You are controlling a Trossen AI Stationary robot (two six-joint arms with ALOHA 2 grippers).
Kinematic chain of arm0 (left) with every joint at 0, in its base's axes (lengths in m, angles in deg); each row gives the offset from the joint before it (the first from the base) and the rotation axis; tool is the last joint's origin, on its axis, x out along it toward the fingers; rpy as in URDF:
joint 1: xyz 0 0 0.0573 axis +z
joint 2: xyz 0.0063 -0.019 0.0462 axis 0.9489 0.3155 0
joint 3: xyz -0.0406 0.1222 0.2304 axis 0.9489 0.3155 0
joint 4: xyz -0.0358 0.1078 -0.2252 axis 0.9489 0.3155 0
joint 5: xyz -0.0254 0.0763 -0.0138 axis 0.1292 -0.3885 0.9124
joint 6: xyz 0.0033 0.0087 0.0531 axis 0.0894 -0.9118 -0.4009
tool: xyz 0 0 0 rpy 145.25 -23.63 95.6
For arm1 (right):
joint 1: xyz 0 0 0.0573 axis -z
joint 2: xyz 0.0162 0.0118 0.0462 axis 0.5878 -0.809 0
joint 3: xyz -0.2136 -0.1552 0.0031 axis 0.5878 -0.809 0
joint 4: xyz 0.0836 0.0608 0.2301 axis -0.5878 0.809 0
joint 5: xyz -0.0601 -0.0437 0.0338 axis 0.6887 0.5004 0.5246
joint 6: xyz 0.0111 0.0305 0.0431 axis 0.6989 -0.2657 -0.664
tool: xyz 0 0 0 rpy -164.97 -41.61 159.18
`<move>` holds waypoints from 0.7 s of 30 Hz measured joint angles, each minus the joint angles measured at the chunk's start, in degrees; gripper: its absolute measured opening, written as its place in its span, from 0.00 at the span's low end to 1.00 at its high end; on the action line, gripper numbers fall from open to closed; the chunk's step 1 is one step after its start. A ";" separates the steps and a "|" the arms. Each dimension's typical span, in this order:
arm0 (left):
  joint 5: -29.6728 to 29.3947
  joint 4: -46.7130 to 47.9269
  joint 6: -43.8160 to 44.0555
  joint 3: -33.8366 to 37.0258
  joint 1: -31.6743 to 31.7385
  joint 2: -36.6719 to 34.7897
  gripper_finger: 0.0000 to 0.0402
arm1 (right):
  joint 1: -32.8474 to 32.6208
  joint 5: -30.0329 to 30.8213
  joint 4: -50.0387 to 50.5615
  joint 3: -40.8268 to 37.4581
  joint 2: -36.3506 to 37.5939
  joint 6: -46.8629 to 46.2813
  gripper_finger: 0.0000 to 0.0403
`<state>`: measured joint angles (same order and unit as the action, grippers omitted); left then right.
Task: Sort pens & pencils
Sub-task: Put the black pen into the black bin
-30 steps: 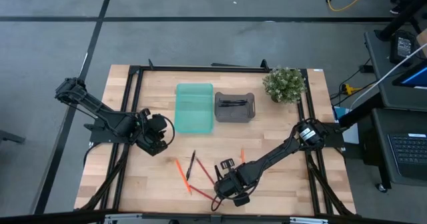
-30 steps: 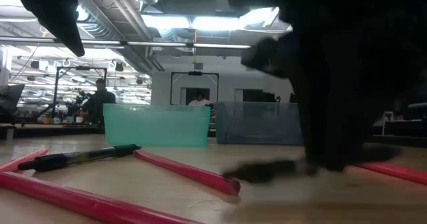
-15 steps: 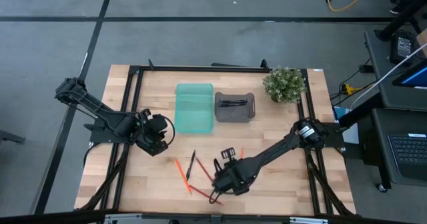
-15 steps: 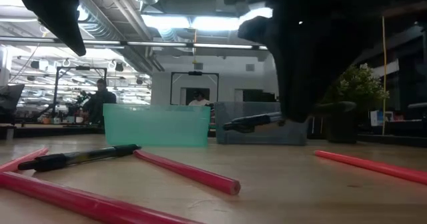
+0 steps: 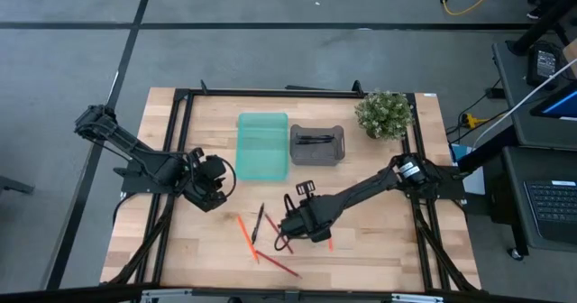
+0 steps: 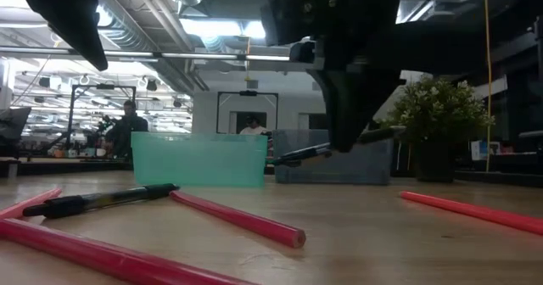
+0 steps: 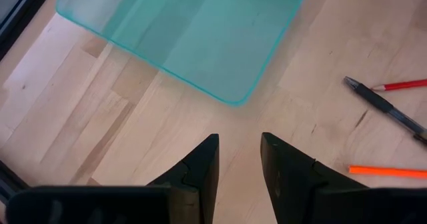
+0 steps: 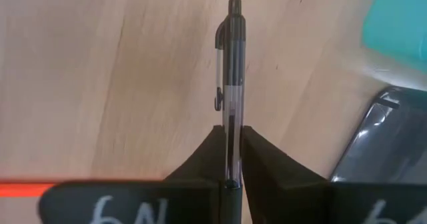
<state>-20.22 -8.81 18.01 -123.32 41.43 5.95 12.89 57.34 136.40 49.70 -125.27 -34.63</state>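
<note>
Surface: wooden table [image 5: 379,249] framed by black rails, grey floor all round it.
Bins: teal bin [image 5: 262,146] and grey bin [image 5: 317,146] sit side by side toward the far edge, a potted plant [image 5: 384,114] beside the grey one.
Right gripper [image 5: 290,235]: raised over the near middle of the table, fingers pressed onto a black pen [image 8: 230,84] that juts out past the fingertips.
Held pen, low view: the pen [image 6: 304,155] hangs clear of the wood, in front of the grey bin.
Pens in bin: dark pens [image 5: 313,140] lie inside the grey bin (seen from above only).
Loose pen: another black pen [image 5: 259,224] rests on the table just left of the right gripper.
Pencils: orange pencil [image 5: 244,234] beside that pen, a red pencil [image 5: 278,265] toward the near edge, an orange one [image 5: 329,243] right of the gripper.
Left gripper [image 5: 213,184]: waits near the teal bin's near-left corner, fingers [image 7: 200,164] spread with bare wood between them.
Open room: bare wood lies on the near right and along the left side of the table.
Low view only: people stand in the room far behind the bins.
</note>
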 joint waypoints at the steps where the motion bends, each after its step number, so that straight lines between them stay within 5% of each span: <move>1: 0.01 0.00 0.00 0.00 -0.27 0.01 0.26 | 0.04 -0.03 0.00 0.00 0.02 0.05 0.08; 11: -0.46 0.01 1.78 0.00 -2.96 0.00 0.26 | 0.26 5.31 4.44 0.00 1.54 -1.76 0.08; 21: -0.46 -0.05 1.97 -0.02 -3.43 0.02 0.26 | 2.37 14.49 11.30 0.07 11.92 -5.85 0.08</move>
<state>-20.68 -8.86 19.97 -123.34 38.00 5.96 15.26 71.83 147.70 49.76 -113.35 -40.48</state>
